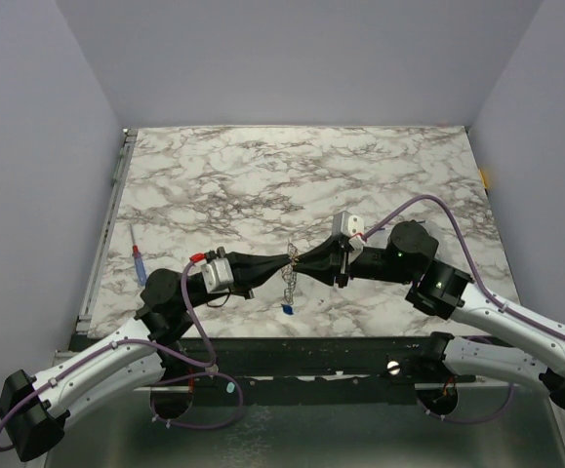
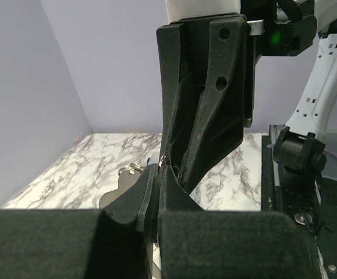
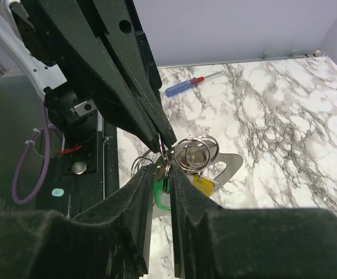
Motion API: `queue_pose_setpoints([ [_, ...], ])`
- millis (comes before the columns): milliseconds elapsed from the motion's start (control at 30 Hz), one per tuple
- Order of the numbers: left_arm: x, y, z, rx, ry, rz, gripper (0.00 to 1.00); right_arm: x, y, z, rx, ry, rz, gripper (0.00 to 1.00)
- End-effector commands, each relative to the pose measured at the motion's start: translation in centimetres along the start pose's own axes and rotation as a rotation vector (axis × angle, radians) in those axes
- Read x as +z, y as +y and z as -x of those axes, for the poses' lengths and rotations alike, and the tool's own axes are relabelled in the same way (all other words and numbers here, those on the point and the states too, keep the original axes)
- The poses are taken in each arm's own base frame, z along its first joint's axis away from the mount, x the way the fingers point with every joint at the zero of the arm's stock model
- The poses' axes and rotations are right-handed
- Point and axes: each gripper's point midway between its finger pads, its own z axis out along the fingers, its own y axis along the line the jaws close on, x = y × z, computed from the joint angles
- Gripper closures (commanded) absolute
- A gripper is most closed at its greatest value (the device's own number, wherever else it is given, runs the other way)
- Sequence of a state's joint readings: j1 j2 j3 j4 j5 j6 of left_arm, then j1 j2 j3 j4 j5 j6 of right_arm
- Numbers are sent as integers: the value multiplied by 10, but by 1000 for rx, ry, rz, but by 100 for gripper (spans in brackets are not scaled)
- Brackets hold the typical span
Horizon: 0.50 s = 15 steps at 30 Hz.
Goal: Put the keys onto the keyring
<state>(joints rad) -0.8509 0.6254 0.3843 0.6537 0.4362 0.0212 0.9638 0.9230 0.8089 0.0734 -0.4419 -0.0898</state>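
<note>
Surface: white-and-grey marbled surface [image 1: 360, 175] lying between lavender walls.
Keyring: silvery-grey oval metal keyring [image 3: 229, 164] hanging aloft where both hands are meeting, fine chain [image 1: 288, 283] dangling.
Keys: tiny green- and yellow-headed keys [image 3: 205, 185] bunching on small split rings [image 3: 194, 151] just beside it.
Left hand [image 3: 165, 138]: pinching fully closed at the bunch.
Right hand [image 3: 167, 177]: sitting barely parted around a ring wire; whether it is gripping, cannot tell.
Advice: likely threading, so holding the left pinch steady and feeding the ring slowly.

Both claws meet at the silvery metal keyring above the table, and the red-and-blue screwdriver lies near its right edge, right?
No. The thin red-and-blue screwdriver lies near the marble table's left edge, as the top external view shows; the rest holds.
</note>
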Motion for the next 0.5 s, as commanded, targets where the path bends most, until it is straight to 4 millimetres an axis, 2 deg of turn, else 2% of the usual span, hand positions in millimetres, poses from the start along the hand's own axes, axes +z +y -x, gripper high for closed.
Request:
queue_pose_setpoints([
  [0,1,2,13,11,-51,10,100,2,3,19,-28,-52,17,75],
  [167,1,1,13,9,-52,7,100,2,-1,24,-35,-70,-6,76],
  [467,1,1,12,6,-49,6,100,2,-4,31,-47,-95,-18,85],
])
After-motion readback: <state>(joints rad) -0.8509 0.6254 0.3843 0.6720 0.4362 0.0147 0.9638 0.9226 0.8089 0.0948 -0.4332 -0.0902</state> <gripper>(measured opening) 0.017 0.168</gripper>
